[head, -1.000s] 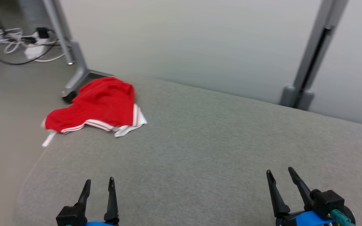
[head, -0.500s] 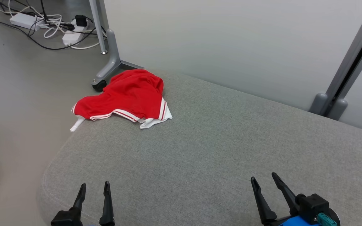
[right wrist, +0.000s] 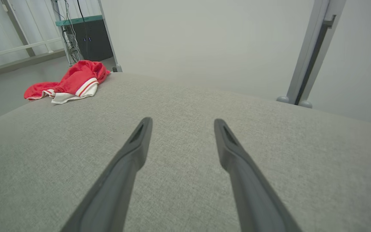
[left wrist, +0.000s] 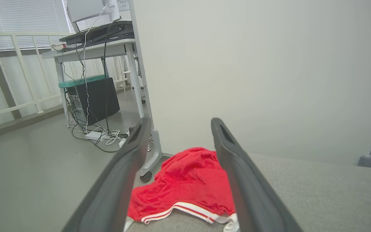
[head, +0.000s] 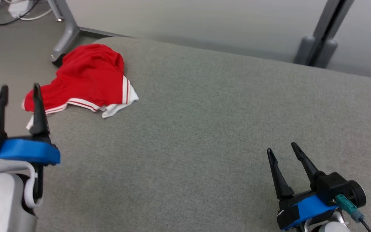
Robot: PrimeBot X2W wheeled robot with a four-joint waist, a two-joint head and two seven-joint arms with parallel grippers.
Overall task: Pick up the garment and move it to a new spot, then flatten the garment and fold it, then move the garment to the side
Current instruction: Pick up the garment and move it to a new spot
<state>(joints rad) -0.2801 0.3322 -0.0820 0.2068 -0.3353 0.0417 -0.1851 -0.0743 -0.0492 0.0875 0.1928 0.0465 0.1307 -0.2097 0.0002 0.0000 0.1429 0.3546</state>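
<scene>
It looks like the pick-up step: the left tool [head: 20, 86] and right tool [head: 281, 147] are open and empty, so the left should reach the red shorts [head: 85, 77] and pinch.

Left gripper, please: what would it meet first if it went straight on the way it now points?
Probably the white partition, which shows between the left gripper's open fingers; depth is unclear.

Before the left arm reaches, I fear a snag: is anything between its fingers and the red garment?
Nothing visible. The left gripper, fingers open, points over the red garment on the corner of the grey cushion; only air lies between.
</scene>
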